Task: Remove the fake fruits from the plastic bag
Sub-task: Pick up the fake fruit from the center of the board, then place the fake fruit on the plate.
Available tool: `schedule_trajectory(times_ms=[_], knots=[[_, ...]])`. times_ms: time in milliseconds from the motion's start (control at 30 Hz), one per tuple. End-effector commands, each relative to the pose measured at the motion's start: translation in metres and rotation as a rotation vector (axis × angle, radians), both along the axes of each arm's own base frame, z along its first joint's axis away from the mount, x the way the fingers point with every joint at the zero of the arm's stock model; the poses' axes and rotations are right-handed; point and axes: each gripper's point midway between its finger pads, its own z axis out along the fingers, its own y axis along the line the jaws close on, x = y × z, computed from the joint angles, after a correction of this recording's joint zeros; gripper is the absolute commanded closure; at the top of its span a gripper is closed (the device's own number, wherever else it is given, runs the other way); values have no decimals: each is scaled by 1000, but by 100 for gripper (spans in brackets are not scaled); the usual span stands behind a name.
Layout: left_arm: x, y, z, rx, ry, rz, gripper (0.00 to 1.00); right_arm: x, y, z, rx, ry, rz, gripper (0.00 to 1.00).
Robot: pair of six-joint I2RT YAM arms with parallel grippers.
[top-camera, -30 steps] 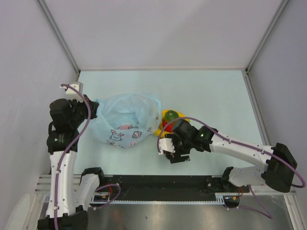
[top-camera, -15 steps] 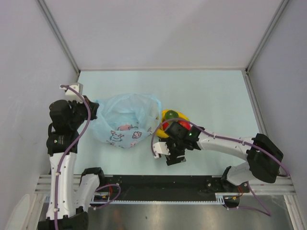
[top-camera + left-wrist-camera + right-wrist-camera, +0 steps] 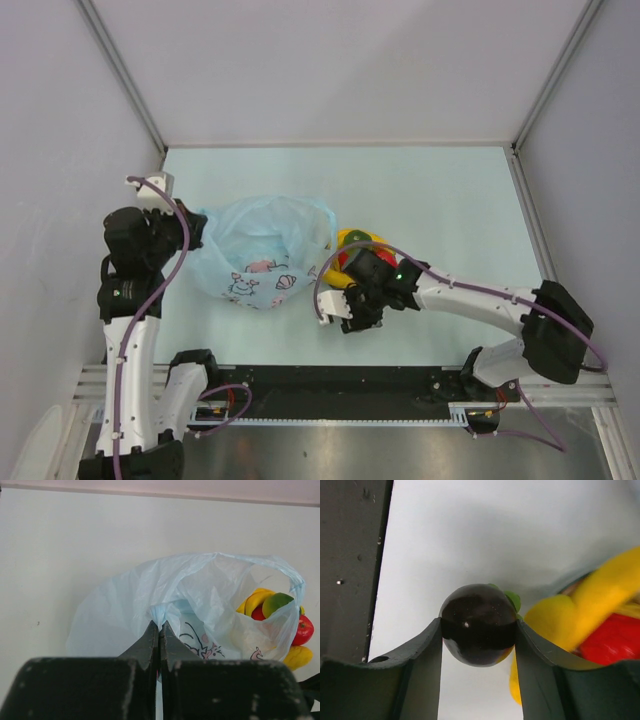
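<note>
The left gripper (image 3: 159, 630) is pressed together on a fold of the plastic bag (image 3: 262, 245) and holds it in the left half of the table (image 3: 430, 190), near the left edge. The right gripper (image 3: 479, 626) pinches the dark fruit (image 3: 478, 622); both fingers touch its sides, and it hangs over the bare table just beside the other fruits, on the side of the near edge. A banana (image 3: 255, 600), a green-red fruit (image 3: 277, 603) and a red fruit (image 3: 304, 629) lie together at the right side of the bag, close to its mouth, around the middle of the table. I judge the task to be far along: these fruits seem to be out, and the dark one only needs to be put down. The crinkled folds may hide another fruit inside; I cannot tell.
</note>
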Motion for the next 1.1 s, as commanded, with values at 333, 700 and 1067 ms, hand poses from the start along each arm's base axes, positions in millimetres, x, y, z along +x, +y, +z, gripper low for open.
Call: schedule_trajectory(times_ms=[333, 700, 1067], knots=[[10, -6, 7, -39, -14, -29, 100, 80, -26, 102, 165, -88, -357, 68], [11, -3, 7, -30, -8, -20, 100, 93, -25, 87, 148, -64, -373, 66], [11, -2, 8, -19, -14, -15, 100, 92, -24, 59, 77, -23, -386, 51]])
